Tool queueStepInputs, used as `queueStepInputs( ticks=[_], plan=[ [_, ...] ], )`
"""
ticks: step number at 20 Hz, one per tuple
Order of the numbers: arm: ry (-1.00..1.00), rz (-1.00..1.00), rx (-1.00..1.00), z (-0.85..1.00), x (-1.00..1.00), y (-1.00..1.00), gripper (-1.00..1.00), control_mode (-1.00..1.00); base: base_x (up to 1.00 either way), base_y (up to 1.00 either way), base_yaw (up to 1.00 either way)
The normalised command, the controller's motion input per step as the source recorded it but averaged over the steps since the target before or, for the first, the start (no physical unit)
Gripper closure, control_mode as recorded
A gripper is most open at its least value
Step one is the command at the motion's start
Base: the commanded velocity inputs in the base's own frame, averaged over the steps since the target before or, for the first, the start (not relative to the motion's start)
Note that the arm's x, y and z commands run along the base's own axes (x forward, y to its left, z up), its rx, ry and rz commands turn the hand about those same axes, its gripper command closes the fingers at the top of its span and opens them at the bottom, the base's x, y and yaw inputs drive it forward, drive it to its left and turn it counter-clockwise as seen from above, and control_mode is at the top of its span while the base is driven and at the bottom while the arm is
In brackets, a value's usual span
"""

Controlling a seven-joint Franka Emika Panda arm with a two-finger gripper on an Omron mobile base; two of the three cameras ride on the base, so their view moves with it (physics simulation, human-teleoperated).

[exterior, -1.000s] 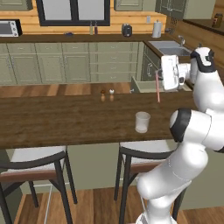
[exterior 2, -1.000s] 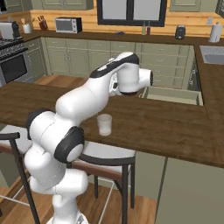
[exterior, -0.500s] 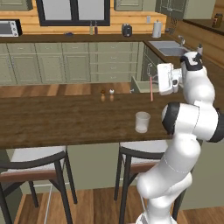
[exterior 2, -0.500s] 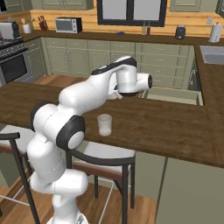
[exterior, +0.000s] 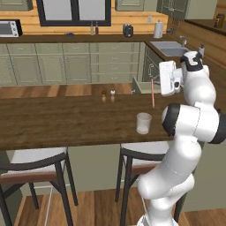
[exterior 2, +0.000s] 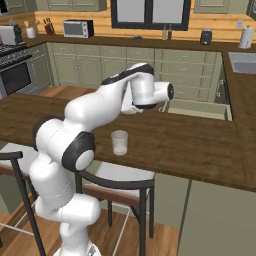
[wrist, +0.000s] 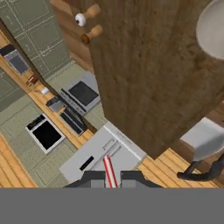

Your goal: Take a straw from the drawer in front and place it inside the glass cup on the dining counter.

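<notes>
Fingers [wrist: 110, 175] clenched on 1 straw [exterior: 152, 93], white with red stripes, held near upright above far edge of surface [exterior: 66, 119]. 1 glass cup [exterior: 143, 123] stands on surface, nearer side, below + slightly left of straw, apart from it. 2 small shakers [exterior: 108, 95] on surface, left of straw. 1 drawer [exterior 2: 197, 109] stands open behind surface. 2 stools [exterior: 33, 164] under near edge.

dining counter [exterior: 66, 121]: dark matt wood | glass cup [exterior: 143, 123]: translucent, possibly frosted
</notes>
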Motion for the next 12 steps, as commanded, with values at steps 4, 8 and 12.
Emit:
queueStepInputs(
  ticks=[4,8,12],
  plan=[
    [-0.19,0.00,-0.19,-0.21,0.22,-0.04,1.00,-1.00,0.00,0.00,0.00],
    [-0.18,0.00,-0.16,-0.24,0.21,0.00,1.00,-1.00,0.00,0.00,0.00],
    [-0.30,0.00,-0.18,-0.21,0.02,0.00,1.00,-1.00,0.00,0.00,0.00]
  ],
)
